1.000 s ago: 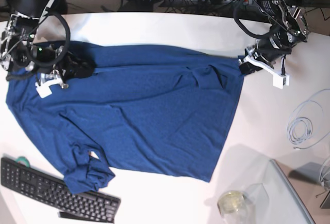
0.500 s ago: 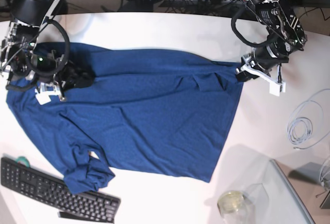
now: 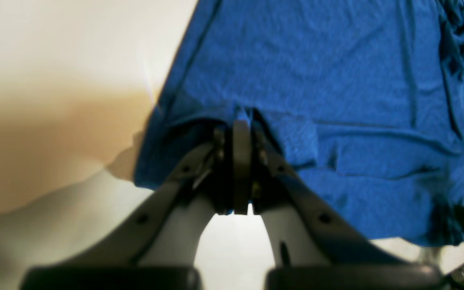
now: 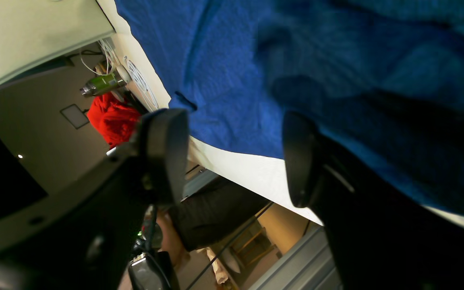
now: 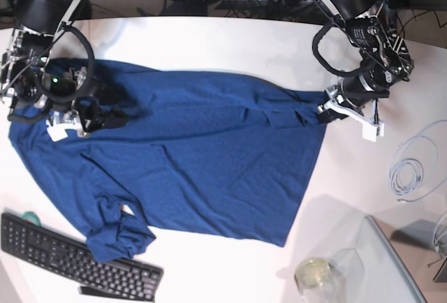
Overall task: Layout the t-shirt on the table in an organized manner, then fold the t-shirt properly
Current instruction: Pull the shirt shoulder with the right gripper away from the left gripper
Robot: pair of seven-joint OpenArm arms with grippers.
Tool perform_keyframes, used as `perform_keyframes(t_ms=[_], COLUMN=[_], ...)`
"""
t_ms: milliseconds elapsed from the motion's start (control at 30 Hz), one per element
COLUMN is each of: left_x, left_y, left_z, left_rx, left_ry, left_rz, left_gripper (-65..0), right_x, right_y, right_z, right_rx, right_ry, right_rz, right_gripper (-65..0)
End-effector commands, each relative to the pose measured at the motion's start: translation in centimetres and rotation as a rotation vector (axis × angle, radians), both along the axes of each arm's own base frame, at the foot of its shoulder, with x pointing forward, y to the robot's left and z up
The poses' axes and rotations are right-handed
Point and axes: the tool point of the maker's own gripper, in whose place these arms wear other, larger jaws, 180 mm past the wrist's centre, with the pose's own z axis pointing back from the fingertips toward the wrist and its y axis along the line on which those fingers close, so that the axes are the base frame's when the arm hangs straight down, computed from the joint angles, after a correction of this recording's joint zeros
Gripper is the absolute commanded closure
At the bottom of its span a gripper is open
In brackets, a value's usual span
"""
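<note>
Clearly, your left claw was clamped on the hem edge of the t-shirt, jaws pinched together with a small tuck of blue cloth between them, at the right side of the counter. Your right claw stood apart, its two pads wide of each other with nothing between them, hanging over the shirt's upper end at the far left. From there the shirt lay spread across the middle of the counter, mostly flat, with a puckered fold just beside the left claw and a bunched sleeve at the near left, touching the keyboard.

To do this step well, I judged you needed to keep the hem taut with the left claw, re-grip the shoulder cleanly with the right, and pull both outward evenly. The bunched sleeve wanted straightening before any fold, away from the keyboard.
</note>
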Motion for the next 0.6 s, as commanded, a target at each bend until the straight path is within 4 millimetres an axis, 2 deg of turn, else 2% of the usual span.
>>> perform_keyframes(t_ms=[0,100,167,367,400,567], left_x=[1.1,1.1,1.8,2.7,3.1,3.6], left_y=[0.6,0.6,0.5,0.6,0.6,0.6], left_z=[1.1,1.1,1.5,1.4,1.6,2.1], left_rx=[0.009,0.006,0.004,-0.011,-0.013,-0.016], left_ry=[-0.047,-0.045,-0.06,-0.062,-0.069,-0.085], left_rz=[0.011,0.011,0.011,0.011,0.011,0.015], left_gripper=[0.0,0.0,0.0,0.0,-3.8,-34.6], right_x=[0.8,0.7,0.9,-0.5,-0.8,-2.5], right_y=[-0.5,-0.9,-1.2,-2.0,-2.6,-5.6], right_z=[1.2,1.9,2.7,4.5,4.8,5.3], right_rx=[0.002,-0.033,-0.06,-0.082,-0.095,-0.212], right_ry=[-0.042,-0.078,-0.112,-0.183,-0.192,-0.237], right_rz=[-0.009,-0.001,0.002,-0.013,-0.026,-0.067], right_gripper=[-34.8,-35.0,-35.1,-35.1,-35.1,-35.3])
